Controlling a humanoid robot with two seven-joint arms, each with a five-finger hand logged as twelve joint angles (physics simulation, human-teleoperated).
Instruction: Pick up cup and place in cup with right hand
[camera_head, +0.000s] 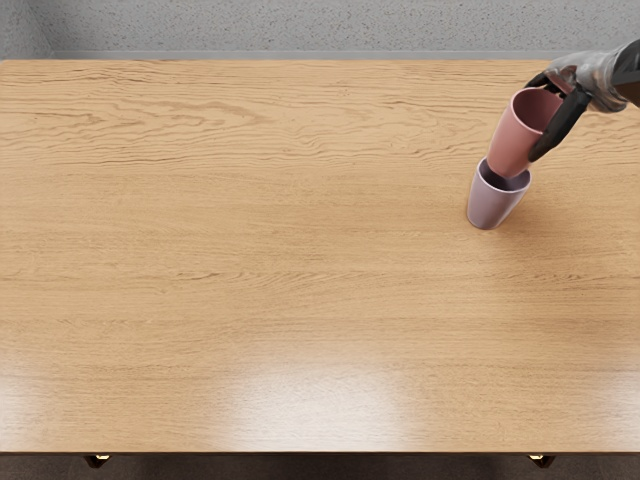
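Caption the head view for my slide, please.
Right hand holds the pink cup at the mouth of the purple cup on the table.

Wooden table (250, 300), light brown, grain running crosswise, one lilac cup (489, 208) standing upright directly on it, mouth up, pale sheen on the surface nearer the viewer and left of the cup

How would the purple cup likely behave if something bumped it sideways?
The purple cup would probably tip rather easily, since it looks tall and narrows toward its base. Once down, it might roll in a curve, given its round, tapered wall. It seems stiff, likely holding its shape, as its rim looks evenly round.
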